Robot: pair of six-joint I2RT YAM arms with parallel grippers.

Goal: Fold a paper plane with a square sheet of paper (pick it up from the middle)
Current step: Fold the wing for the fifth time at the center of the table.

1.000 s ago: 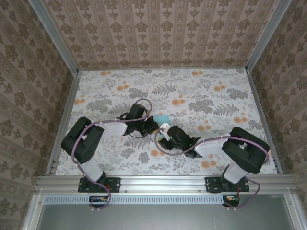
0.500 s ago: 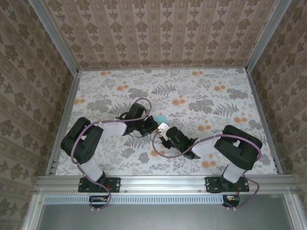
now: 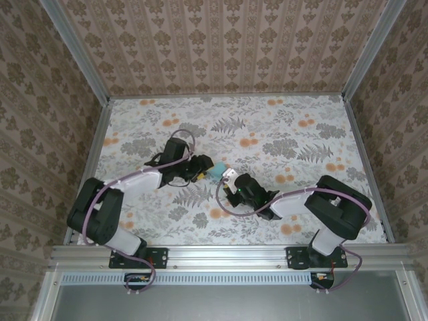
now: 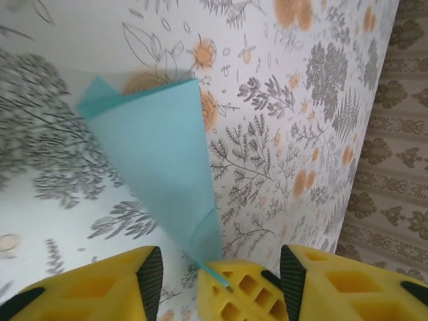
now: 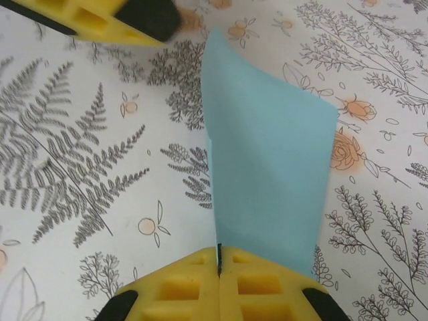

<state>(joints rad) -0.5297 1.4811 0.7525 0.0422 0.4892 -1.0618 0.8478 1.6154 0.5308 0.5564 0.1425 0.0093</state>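
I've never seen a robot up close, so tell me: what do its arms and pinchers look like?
Both arms, left arm and right arm, have bulky black joints joined by white links, with a purplish cable looping alongside. Their fingers are yellow blocks with grid-like hollows and black pads.

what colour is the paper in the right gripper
Plain light turquoise, no print; the folded thin paper sheet shows best in the right wrist view.
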